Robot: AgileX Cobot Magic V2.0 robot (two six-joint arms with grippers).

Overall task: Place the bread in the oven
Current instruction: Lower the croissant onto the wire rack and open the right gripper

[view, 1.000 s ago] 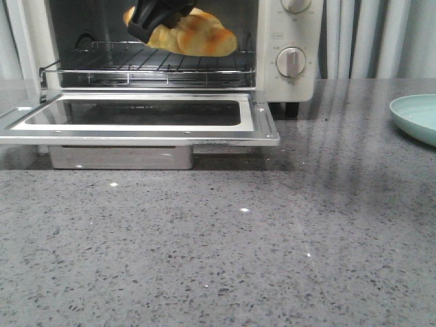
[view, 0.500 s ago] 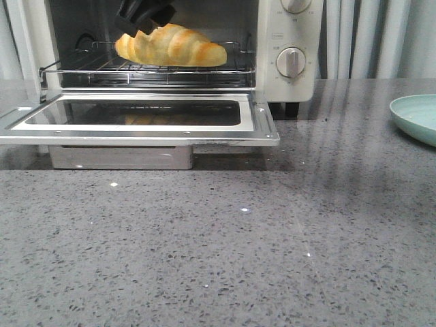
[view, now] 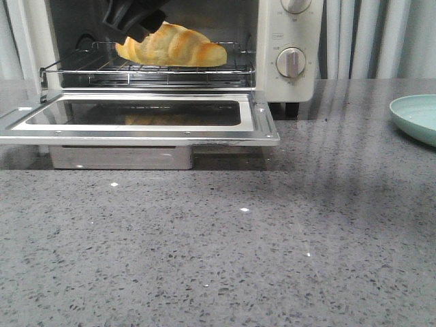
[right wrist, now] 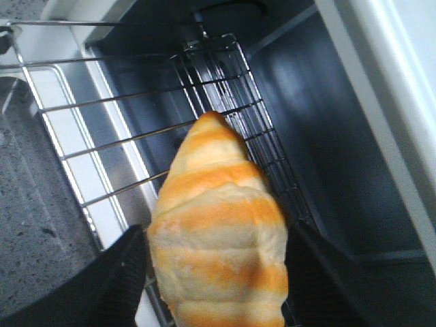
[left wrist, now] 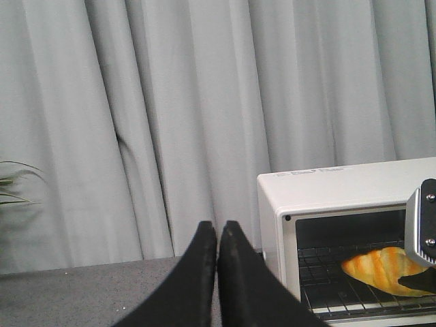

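The golden bread (view: 170,46) lies on the wire rack (view: 88,68) inside the cream-white oven (view: 289,88), whose door (view: 262,122) hangs open and flat. My right gripper (view: 133,20) is inside the oven mouth, above the bread's left end. In the right wrist view its fingers (right wrist: 116,279) stand wide apart, one on each side of the bread (right wrist: 218,231), open. My left gripper (left wrist: 218,228) is shut and empty, off to the oven's left (left wrist: 327,187). The bread (left wrist: 381,269) shows there too.
A pale green plate (view: 417,116) sits at the table's right edge. The open door juts out over the grey speckled table (view: 218,245). Grey curtains (left wrist: 170,102) hang behind.
The bread dropped from my right gripper onto the rack and now lies still. The right gripper has since shifted left, above the bread's left end.
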